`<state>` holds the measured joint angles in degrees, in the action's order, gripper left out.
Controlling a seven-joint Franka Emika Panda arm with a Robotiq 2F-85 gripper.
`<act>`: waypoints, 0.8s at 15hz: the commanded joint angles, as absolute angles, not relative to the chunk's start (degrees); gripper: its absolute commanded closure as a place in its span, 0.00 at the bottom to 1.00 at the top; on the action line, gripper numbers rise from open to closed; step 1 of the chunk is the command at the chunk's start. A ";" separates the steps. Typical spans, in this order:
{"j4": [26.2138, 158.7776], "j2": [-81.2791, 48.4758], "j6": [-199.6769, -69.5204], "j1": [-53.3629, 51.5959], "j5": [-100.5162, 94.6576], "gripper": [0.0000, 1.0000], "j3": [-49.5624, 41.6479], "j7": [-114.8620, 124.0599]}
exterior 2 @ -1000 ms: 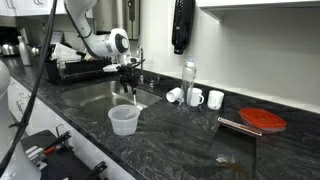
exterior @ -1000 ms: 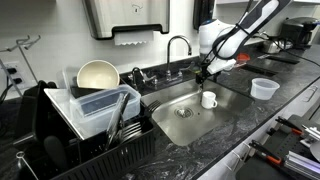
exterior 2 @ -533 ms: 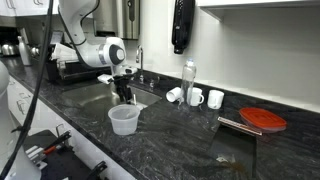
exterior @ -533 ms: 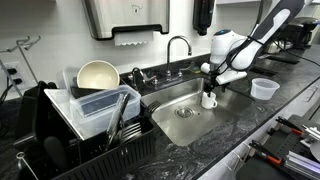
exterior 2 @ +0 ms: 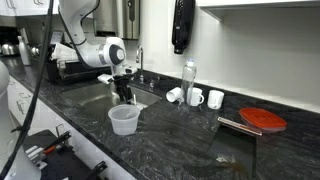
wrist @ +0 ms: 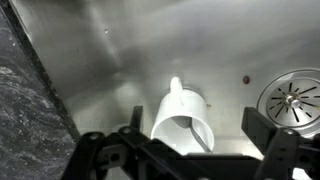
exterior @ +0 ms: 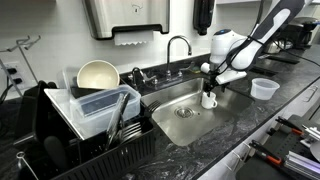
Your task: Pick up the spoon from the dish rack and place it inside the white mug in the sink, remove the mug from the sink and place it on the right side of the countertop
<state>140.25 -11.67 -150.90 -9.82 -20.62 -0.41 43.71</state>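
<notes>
The hand hangs right over the white mug, which stands in the sink. Its fingers are wide apart and hold nothing. I think lifting the mug is next: go down, squeeze its rim, and carry it to the counter.

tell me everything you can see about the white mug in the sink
The white mug is small, plain and cylindrical, looks like glazed ceramic, and has one loop handle. It stands upright, mouth open, on the steel floor of the sink, beside the round drain. The open gripper hangs right over it, a finger on each side; contact cannot be told. A thin dark streak inside it cannot be identified.
</notes>
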 commanded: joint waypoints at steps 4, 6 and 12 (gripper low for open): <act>139.29 -13.10 -150.77 -9.31 -18.29 0.00 -0.47 40.52; 138.64 -14.51 -150.70 -9.04 -17.09 0.00 -0.74 38.65; 135.46 -19.37 -149.84 -7.98 -11.30 0.00 -1.37 30.03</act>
